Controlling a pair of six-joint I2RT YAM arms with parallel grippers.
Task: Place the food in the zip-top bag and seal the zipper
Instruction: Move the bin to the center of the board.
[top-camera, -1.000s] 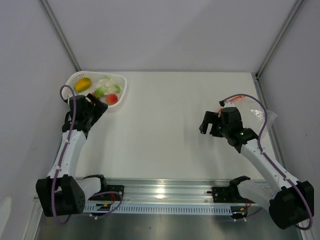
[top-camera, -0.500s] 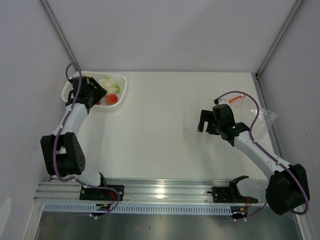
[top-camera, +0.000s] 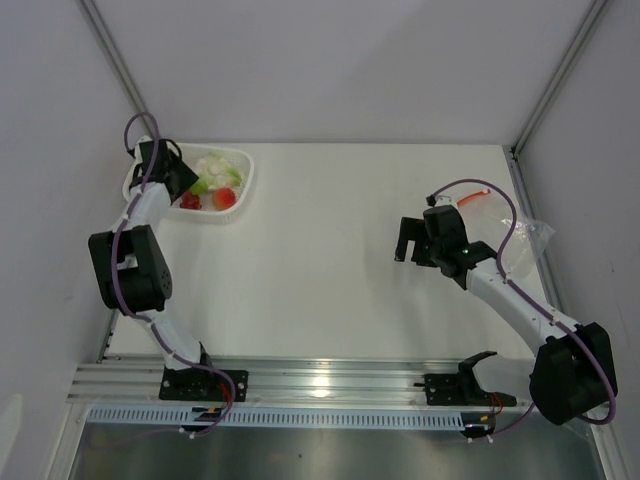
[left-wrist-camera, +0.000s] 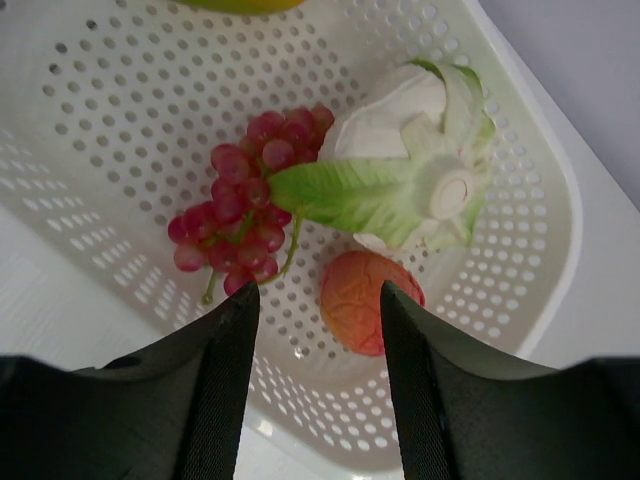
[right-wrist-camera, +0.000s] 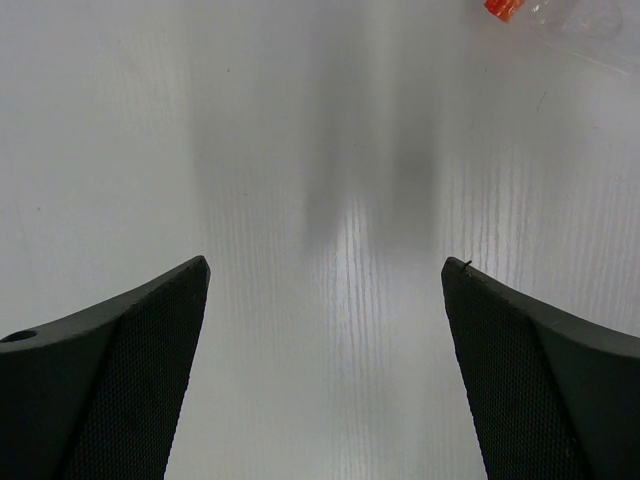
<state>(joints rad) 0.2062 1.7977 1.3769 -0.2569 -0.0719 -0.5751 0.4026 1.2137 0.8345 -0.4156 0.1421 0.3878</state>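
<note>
Wrist view, unlike top, shows left hand (left-wrist-camera: 318, 290) released near grapes (left-wrist-camera: 245, 215); right hand (right-wrist-camera: 325, 262) released.

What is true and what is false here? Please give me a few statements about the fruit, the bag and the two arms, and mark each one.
1. The grapes lie in the basket. True.
2. The left end effector is gripping the grapes. False: its jaws stand apart over the basket with nothing between them.
3. The bag lies at the right side of the table, far from the basket. True.
4. The right end effector is shut. False: its jaws are wide apart over bare table.
5. The red fruit is in the bag. False: it lies in the basket, next to the grapes.
</note>
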